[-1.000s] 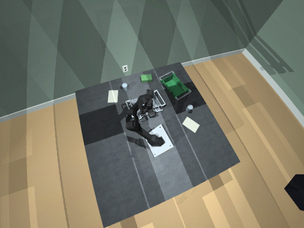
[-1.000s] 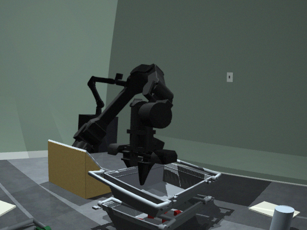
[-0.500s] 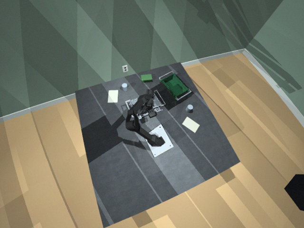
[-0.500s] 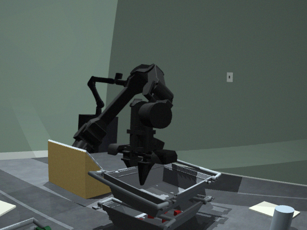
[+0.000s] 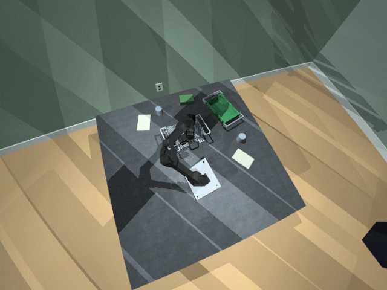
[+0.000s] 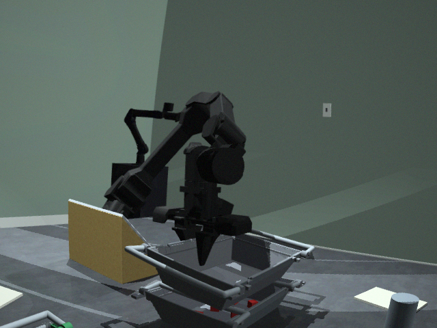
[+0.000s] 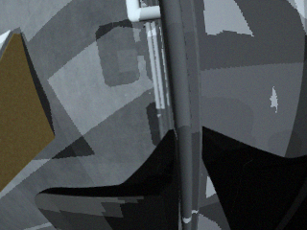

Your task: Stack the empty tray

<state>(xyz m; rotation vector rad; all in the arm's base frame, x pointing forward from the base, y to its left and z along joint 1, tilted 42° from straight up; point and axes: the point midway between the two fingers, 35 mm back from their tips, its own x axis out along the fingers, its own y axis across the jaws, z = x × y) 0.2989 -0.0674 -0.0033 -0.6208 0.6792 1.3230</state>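
The empty grey tray (image 6: 272,276) (image 7: 178,86) is above the loaded tray (image 6: 168,309), looks about level, and has its own bars swung outward. Red blocks (image 6: 252,303) show inside the loaded tray. The loaded tray's near bar (image 6: 234,309) and far bar (image 6: 278,284) look turned in under the empty tray; their middles are mostly hidden. I cannot tell whether the empty tray touches them. My gripper (image 6: 192,251) (image 7: 186,133) points down, shut on the long side wall of the empty tray, one finger inside and one outside.
A green tray (image 5: 224,108) with bars out stands at the back right, near a green block (image 5: 186,99). Grey-blue cylinders (image 5: 158,110) (image 5: 241,137) (image 6: 402,310) and cream plates (image 5: 143,122) (image 5: 242,158) flank the trays. The arm's white-topped base block (image 5: 208,190) (image 6: 95,240) stands close by.
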